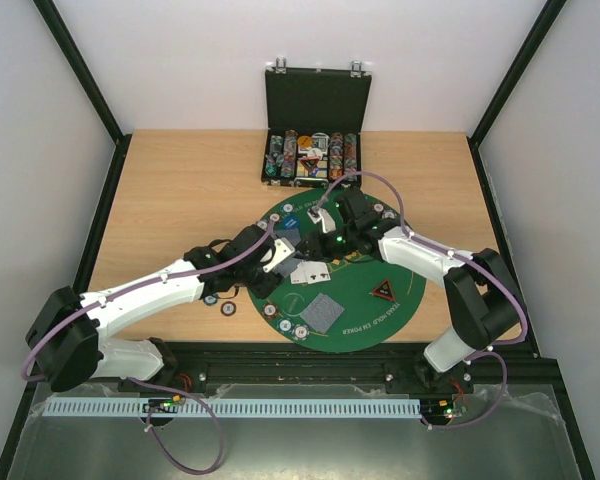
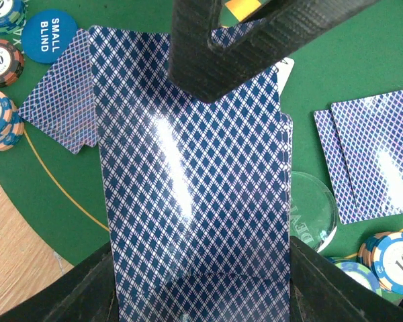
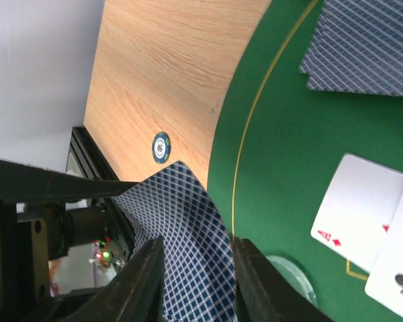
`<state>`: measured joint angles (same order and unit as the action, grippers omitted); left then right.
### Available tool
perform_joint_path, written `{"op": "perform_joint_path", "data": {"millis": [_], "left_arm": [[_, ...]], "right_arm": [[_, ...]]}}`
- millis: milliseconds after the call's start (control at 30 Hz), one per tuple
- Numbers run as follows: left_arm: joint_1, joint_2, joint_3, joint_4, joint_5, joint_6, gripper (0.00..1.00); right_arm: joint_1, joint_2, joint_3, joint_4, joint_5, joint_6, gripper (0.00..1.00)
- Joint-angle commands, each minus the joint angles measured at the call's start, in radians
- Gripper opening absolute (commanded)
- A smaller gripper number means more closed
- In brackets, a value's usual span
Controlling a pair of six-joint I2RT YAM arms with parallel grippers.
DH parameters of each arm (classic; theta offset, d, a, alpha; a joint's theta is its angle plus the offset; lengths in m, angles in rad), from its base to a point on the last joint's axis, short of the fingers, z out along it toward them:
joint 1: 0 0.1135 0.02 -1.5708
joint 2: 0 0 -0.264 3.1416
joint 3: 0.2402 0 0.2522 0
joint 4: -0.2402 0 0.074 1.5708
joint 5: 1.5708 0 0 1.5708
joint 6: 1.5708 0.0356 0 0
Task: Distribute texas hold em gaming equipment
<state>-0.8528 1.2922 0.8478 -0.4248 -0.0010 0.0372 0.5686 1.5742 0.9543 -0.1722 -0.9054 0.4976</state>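
Both arms meet over the middle of the round green mat (image 1: pixel 380 330), which lies on the wooden counter (image 1: pixel 180 190).

The left claw (image 2: pixel 201 298) is clenched on a deck of playing cards (image 2: pixel 195 201), with one finger pressed to each long side. The deck lies flat with its blue-diamond back up. Its long axis runs straight out from the claw. In the top view it points away from the left arm toward the mat's centre and the far right.

The right claw (image 3: pixel 195 285) sits at the far end of the deck, and its dark finger covers the top card's far edge in the left wrist view. In its own view the card back shows in the gap between its fingers. I cannot tell whether it grips the card or only rests there.

- **Beside the deck:** the blue "SMALL BLIND" button (image 2: pixel 49 31), stacked striped chips (image 2: pixel 1 64), a clear round disc (image 2: pixel 314 213) partly under the deck's edge, and a face-down pair of cards (image 2: pixel 369 157).
- **In the top view:** two face-up cards (image 1: pixel 310 271) lie near the claws, and the black-and-red triangular marker (image 1: pixel 383 292) lies on the mat's right half.
- **Off the mat:** two chips lie on the wood.
- **At the far edge:** the black case (image 1: pixel 315 100) stands open.
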Motion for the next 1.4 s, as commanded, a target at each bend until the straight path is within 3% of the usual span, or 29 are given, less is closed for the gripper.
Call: {"op": "perform_joint_path", "data": {"millis": [0, 167, 367, 600, 833, 1133, 1367], "left_arm": [[-0.005, -0.001, 0.001, 0.011, -0.010, 0.005, 0.60], [-0.004, 0.001, 0.000, 0.011, -0.016, 0.004, 0.60], [-0.004, 0.004, 0.001, 0.009, -0.027, 0.001, 0.60], [0.014, -0.003, 0.003, 0.006, -0.047, 0.000, 0.60], [0.032, -0.013, 0.007, 0.004, -0.046, 0.001, 0.60], [0.035, -0.020, 0.006, 0.004, -0.049, 0.000, 0.60], [0.038, -0.024, 0.004, 0.004, -0.052, 0.000, 0.60]], "right_arm": [[-0.001, -0.023, 0.001, -0.023, 0.033, -0.009, 0.21], [-0.007, -0.051, 0.000, -0.057, 0.162, -0.010, 0.02], [-0.080, -0.112, 0.006, -0.103, 0.326, 0.001, 0.01], [-0.092, -0.239, 0.035, -0.300, 0.873, -0.053, 0.02], [0.025, -0.242, 0.011, -0.421, 1.186, -0.012, 0.01], [0.185, -0.102, 0.054, -0.515, 1.437, 0.058, 0.01], [0.282, 0.011, 0.082, -0.511, 1.456, 0.083, 0.01]]}}
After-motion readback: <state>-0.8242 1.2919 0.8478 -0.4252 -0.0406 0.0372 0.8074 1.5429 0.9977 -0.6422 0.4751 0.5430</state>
